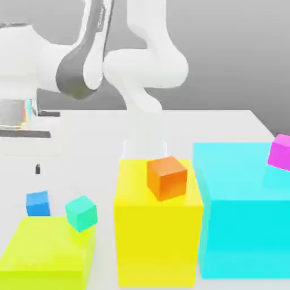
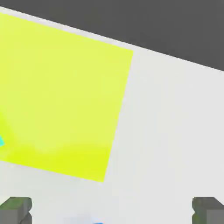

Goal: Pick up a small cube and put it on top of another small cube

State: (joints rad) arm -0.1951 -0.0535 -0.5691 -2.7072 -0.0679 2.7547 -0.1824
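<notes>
Standing wide apart, the two fingertips of the claw (image 2: 112,212) showed as grey stubs in the hand view, with nothing clamped between them and white desk (image 2: 175,131) beneath. A sliver of blue lay between them at the picture's edge, too little to name with certainty. A broad lime-yellow block (image 2: 61,96) filled much of that view, its flat top bare, with a trace of teal at one edge.

In the exterior view the small blue cube (image 1: 38,203) sat on the desk (image 1: 85,141) at the exterior view's left, just behind the low lime-yellow block (image 1: 48,255). A small teal-green cube (image 1: 81,213) sat just beside the blue one, toward the exterior view's right, tilted at the lime block's far edge; whether it rested on that block or on the desk behind it could not be told. The two small cubes stood close but apart.

A tall yellow block (image 1: 158,238) stood in the middle, carrying an orange cube (image 1: 167,178) on its top. To the exterior view's right a larger cyan block (image 1: 243,226) stood against the yellow one, and a magenta cube (image 1: 280,152) lay on its top near the picture's edge. The white arm (image 1: 113,62) rose behind the blocks. No open containers appeared; the blocks served only as platforms.
</notes>
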